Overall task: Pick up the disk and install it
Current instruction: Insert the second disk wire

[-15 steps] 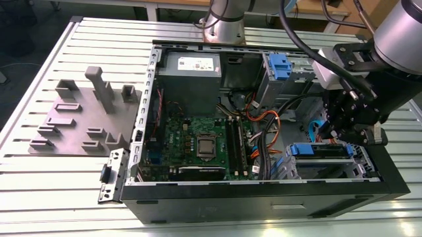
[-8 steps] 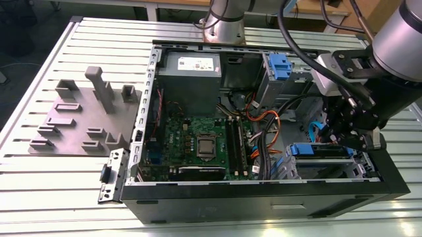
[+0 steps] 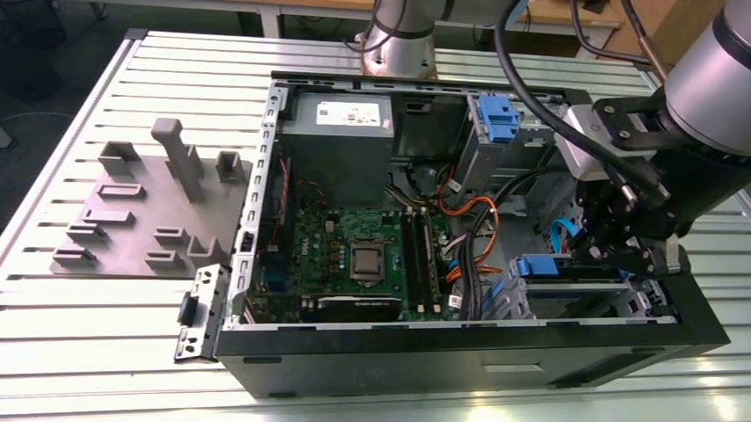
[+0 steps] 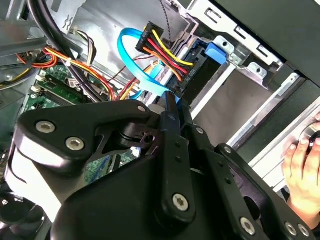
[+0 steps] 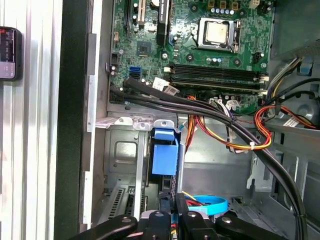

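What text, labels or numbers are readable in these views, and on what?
No text is legible.
Too small: print on the white sticker on the grey metal power supply box.
Too small: markings on the green motherboard.
Blurred: the white tag on the black cables.
Blurred: the dark screen on the slatted metal table.

Work surface: a table (image 3: 105,308) of ribbed pale-metal slats, catching bright light along its near edge. A flat grey fixture plate (image 3: 129,229) with upright posts and small blocks lies on it toward the exterior view's left, just beside an open computer case (image 3: 470,352). Beyond the table's far edge, dark floor (image 3: 47,53) and a strip of wooden bench (image 3: 317,7).
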`<action>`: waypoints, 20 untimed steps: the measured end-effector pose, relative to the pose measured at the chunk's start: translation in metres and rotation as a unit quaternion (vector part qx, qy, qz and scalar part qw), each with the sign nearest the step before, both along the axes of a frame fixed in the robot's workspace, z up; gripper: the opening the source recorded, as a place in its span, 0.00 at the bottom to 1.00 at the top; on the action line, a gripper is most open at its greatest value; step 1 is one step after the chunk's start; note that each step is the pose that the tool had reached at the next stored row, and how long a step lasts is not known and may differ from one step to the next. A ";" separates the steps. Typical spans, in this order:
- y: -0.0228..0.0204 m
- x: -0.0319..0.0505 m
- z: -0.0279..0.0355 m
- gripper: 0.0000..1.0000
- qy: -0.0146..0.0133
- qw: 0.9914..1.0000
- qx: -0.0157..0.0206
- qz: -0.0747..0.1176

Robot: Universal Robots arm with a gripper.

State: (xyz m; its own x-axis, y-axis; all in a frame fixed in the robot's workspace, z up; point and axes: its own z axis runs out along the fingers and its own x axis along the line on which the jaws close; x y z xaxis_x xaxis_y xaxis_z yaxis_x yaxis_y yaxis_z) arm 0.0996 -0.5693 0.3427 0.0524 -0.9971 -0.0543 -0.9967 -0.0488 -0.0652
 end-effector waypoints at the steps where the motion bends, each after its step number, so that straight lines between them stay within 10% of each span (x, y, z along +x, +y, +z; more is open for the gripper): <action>1: -0.0001 -0.0003 -0.0004 0.16 -0.002 1.000 0.000 -0.001; 20: -0.0002 -0.0025 -0.0085 0.16 -0.006 1.000 0.000 -0.005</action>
